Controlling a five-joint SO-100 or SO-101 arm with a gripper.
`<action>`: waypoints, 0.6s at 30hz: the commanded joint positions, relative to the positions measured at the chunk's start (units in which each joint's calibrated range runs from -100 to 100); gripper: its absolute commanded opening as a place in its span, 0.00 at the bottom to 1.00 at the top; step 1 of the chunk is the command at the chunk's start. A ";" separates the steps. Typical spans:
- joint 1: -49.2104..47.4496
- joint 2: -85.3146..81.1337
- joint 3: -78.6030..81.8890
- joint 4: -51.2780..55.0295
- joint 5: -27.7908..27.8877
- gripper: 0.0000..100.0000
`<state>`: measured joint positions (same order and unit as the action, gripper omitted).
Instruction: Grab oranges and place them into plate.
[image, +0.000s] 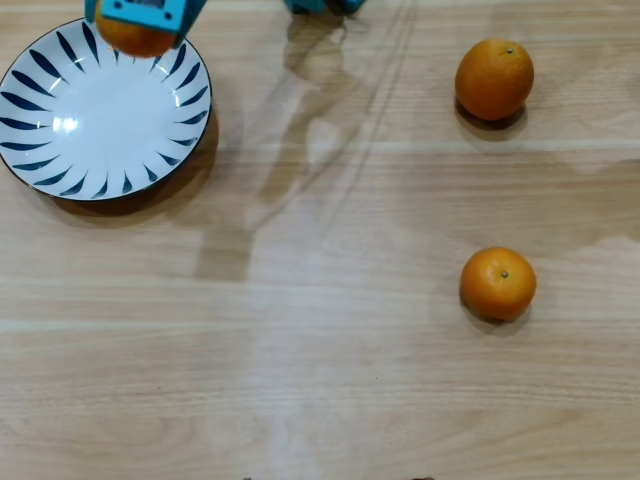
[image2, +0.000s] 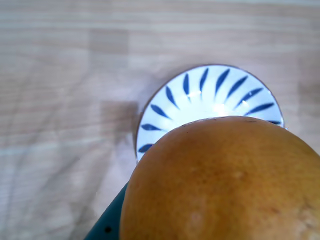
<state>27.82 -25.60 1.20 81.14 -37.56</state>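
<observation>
Worktop (image: 330, 330): pale wood-grain laminate, planks running left-right in overhead view. Soft grey shadows fall across its upper middle. Surface glossy in places.

Table (image: 330, 380): pale wood grain.
Plate (image: 60, 165): on table, under the jaws.
Upper orange (image: 494, 79): on table, far right of jaws.
Lower orange (image: 498, 283): on table, farther off.

The tool (image: 140, 15), cut off, hides most of 1 orange (image: 130, 40).
</observation>
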 joint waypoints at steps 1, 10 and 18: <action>2.18 -2.97 2.29 -2.88 0.91 0.20; 8.71 7.51 9.62 -19.21 5.46 0.20; 15.97 16.98 11.53 -26.43 7.14 0.20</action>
<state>41.83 -9.69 13.50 57.36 -30.78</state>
